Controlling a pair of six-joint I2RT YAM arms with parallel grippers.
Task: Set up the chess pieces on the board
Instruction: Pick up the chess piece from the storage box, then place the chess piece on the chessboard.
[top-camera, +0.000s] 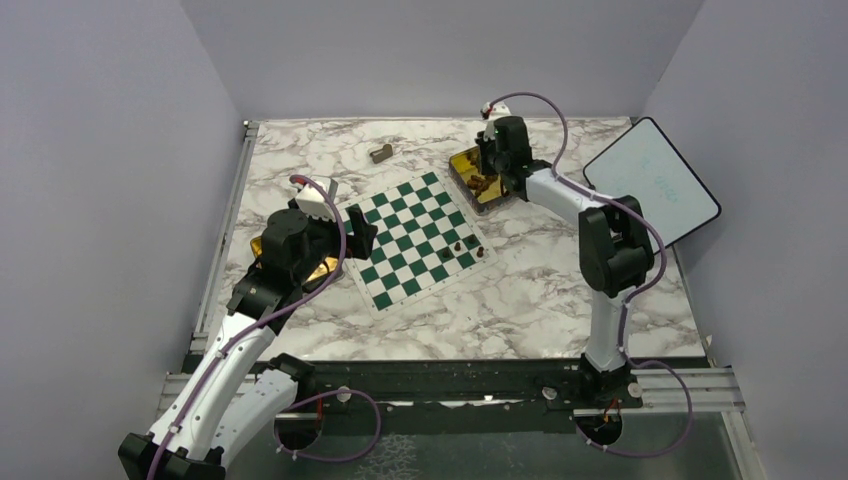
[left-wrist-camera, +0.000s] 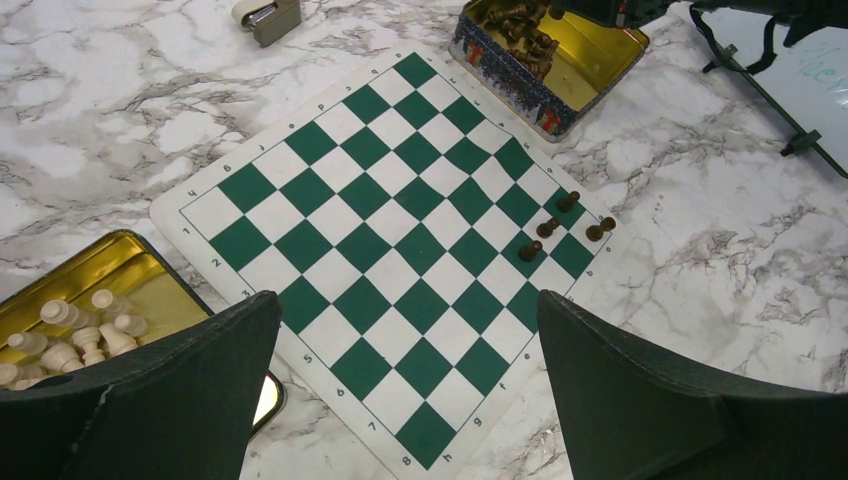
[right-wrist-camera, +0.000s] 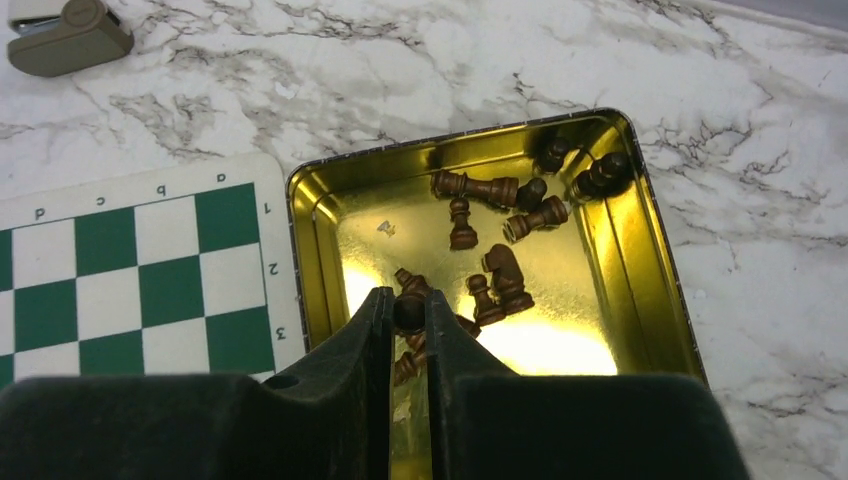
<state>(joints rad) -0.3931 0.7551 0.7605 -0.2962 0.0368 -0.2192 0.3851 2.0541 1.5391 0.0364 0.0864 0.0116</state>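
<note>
Right claw (right-wrist-camera: 408, 298) pinched one small, dark brown chess piece (right-wrist-camera: 409, 315) between its tips above the gold tin (right-wrist-camera: 640, 250); left claw (left-wrist-camera: 408, 305) gaped wide.

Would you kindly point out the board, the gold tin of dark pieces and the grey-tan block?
board (left-wrist-camera: 390, 262): left wrist view, bare central square.
gold tin (right-wrist-camera: 312, 255): right wrist view, left inner wall.
grey-tan block (right-wrist-camera: 68, 38): right wrist view, top face.

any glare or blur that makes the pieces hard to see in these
Right wrist: bright glare inside the gold tin, yet the dark pieces stand out. Left wrist: board sharp, own fingers dark and featureless. Top view: evenly lit, but the placed pieces are tiny specks.
</note>
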